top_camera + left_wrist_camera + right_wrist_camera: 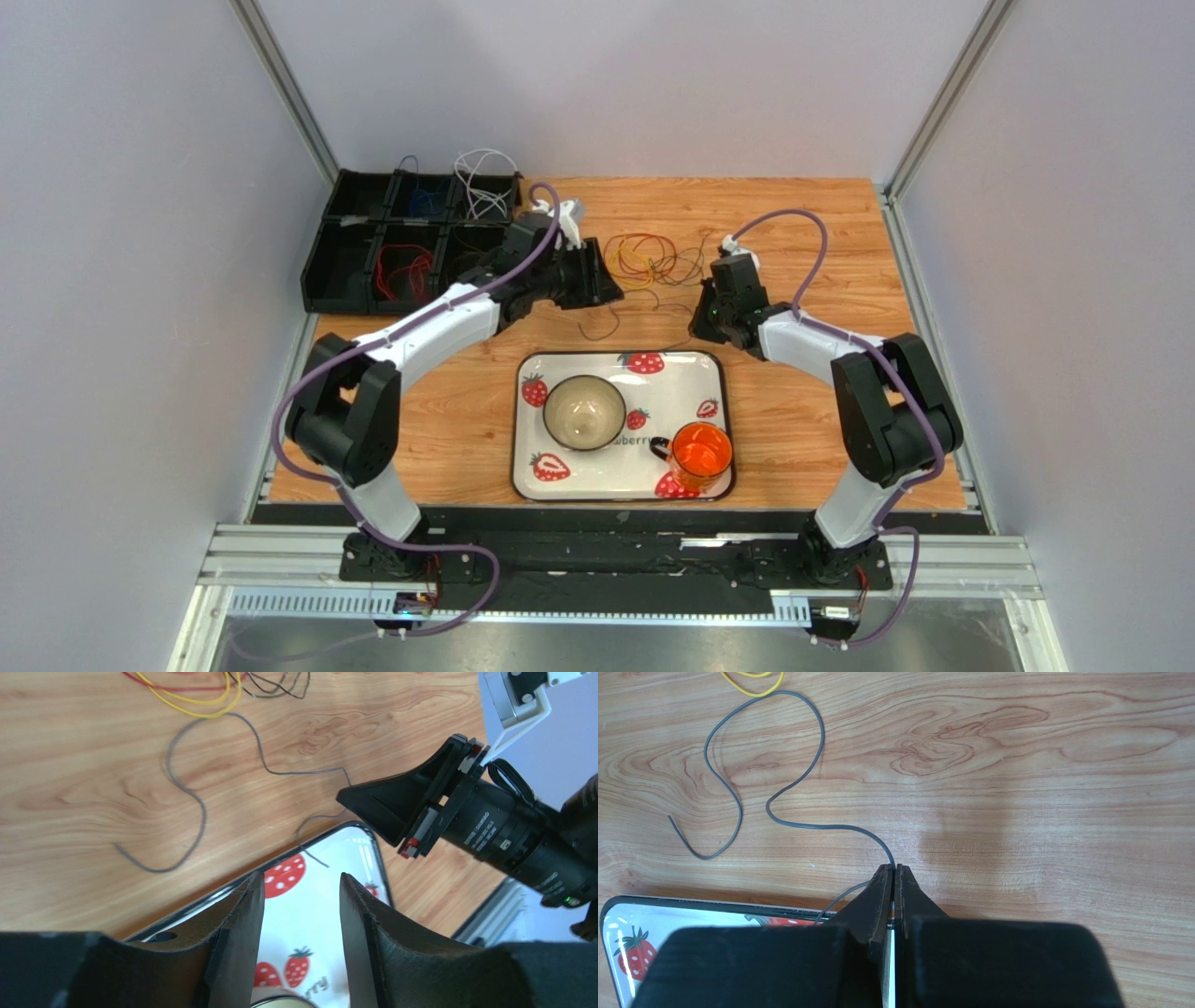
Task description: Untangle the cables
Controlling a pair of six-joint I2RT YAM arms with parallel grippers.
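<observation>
A: Starting at the right gripper [893, 873]: fingertips pressed together, pinching the grey cable [801, 822] at the very tip. The strand snakes away over the table [1018, 777] to a loose end. A second stretch dips toward the tray [612, 913].

B: And the left gripper [298, 896]?

A: Jaws apart, nothing between them. It hangs over the table behind the tray, near the other one.

B: Step in hand?

A: Looks like drawing the grey strand clear of the cables [648, 256], the red, yellow and dark knot farther back. My guess at the next move: right holds, left takes the strand or pins the knot, then a slow pull apart.

B: Anything unclear?

A: Where grey meets the knot is too fine to read from above, and I cannot tell whether it passes under other strands. The wires in the black bins [368, 266] are barely legible.
</observation>
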